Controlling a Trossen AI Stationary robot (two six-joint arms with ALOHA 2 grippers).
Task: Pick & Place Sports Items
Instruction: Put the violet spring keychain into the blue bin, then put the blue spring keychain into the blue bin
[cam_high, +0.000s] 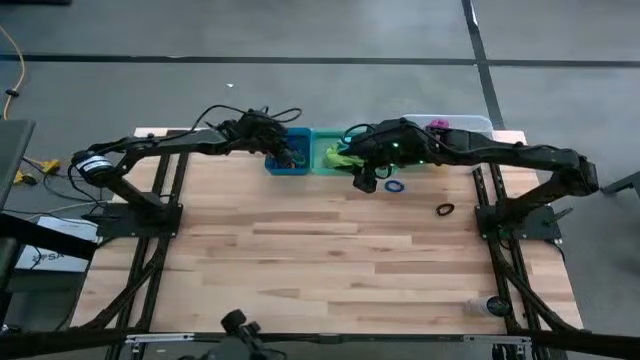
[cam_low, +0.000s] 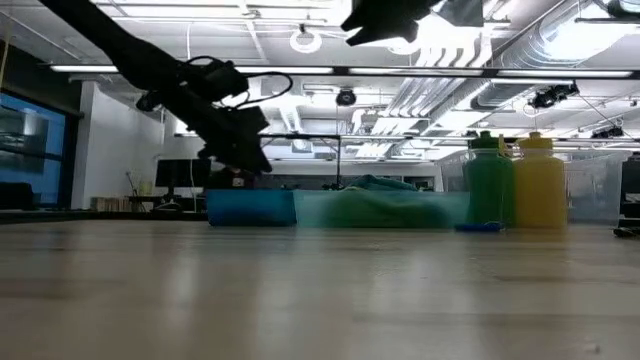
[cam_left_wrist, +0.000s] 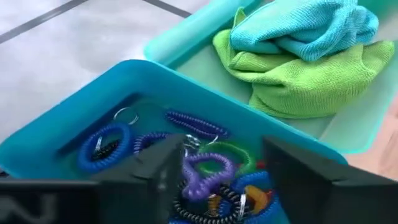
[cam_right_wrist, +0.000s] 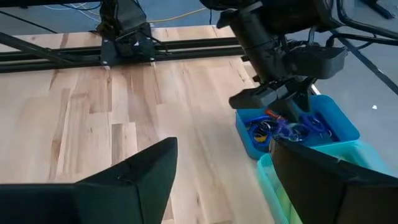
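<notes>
While the left gripper (cam_left_wrist: 214, 177) hangs over the blue bin (cam_left_wrist: 74, 118) at upper centre of the high view, its fingers (cam_left_wrist: 158, 171) stand parted with nothing between them, just above a heap of coiled rubbery rings (cam_left_wrist: 208, 168): purple, blue, green and black spirals, some on small metal loops. Beside it, the green bin (cam_left_wrist: 186, 37) holds a lime-green cloth (cam_left_wrist: 298, 87) with a teal cloth (cam_left_wrist: 305, 28) bunched on top. In the low view a green bottle (cam_low: 490, 185) and a yellow bottle (cam_low: 541, 185) stand upright at right, touching side by side; a purple bottle (cam_high: 438, 126) shows only as a speck in the high view. Two more rings, one blue (cam_high: 396, 185) and one black (cam_high: 445, 209), lie on the table (cam_high: 320, 260). The right gripper (cam_right_wrist: 221, 168) hovers by the green bin, fingers spread and empty. Its arm hides much of that bin from above, and the clear bin (cam_high: 470, 124) behind it is probably only half seen.
</notes>
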